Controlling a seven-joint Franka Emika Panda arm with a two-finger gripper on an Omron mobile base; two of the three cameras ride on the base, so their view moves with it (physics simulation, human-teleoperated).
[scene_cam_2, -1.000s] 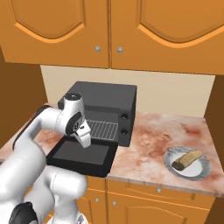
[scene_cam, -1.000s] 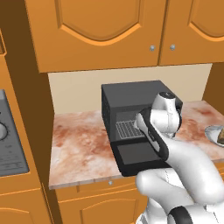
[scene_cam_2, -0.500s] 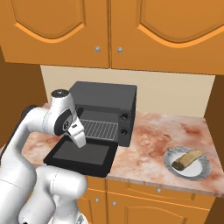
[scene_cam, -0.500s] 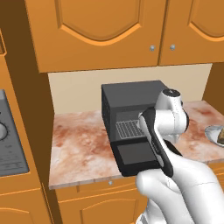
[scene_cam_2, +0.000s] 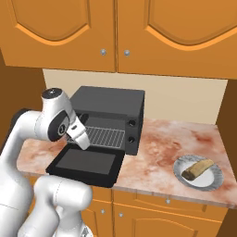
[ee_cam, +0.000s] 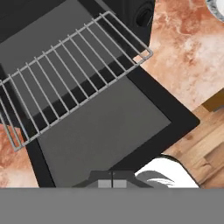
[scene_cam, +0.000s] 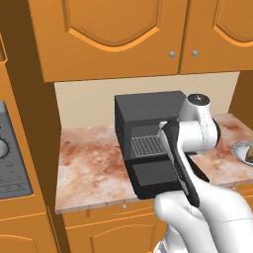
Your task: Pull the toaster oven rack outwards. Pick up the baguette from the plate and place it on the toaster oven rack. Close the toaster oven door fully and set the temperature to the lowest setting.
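The black toaster oven [scene_cam_2: 111, 102] stands on the counter with its door [scene_cam_2: 86, 162] folded down flat. The wire rack [scene_cam_2: 105, 135] sticks partway out over the door; the hand view shows the rack [ee_cam: 74, 65] above the door's glass [ee_cam: 105, 127]. My gripper [scene_cam_2: 84, 143] hovers over the door just in front of the rack's left part, shut and empty. Its fingertips [ee_cam: 111, 183] touch each other. To the right, the baguette [scene_cam_2: 198, 168] lies on the plate [scene_cam_2: 210, 180]. The toaster oven [scene_cam: 148, 111] and rack [scene_cam: 146, 145] also show from the left side.
Orange wall cabinets [scene_cam_2: 120, 32] hang low over the oven. Two control knobs [scene_cam_2: 132, 131] sit on the oven's right strip. A stove [scene_cam: 12, 163] stands at the far left. Marbled counter [scene_cam_2: 162, 143] lies bare between oven and plate.
The arm's upper joint has swung outward and up, away from the oven's front. The shut gripper has stayed over the open door. Rack, door and baguette have not moved.
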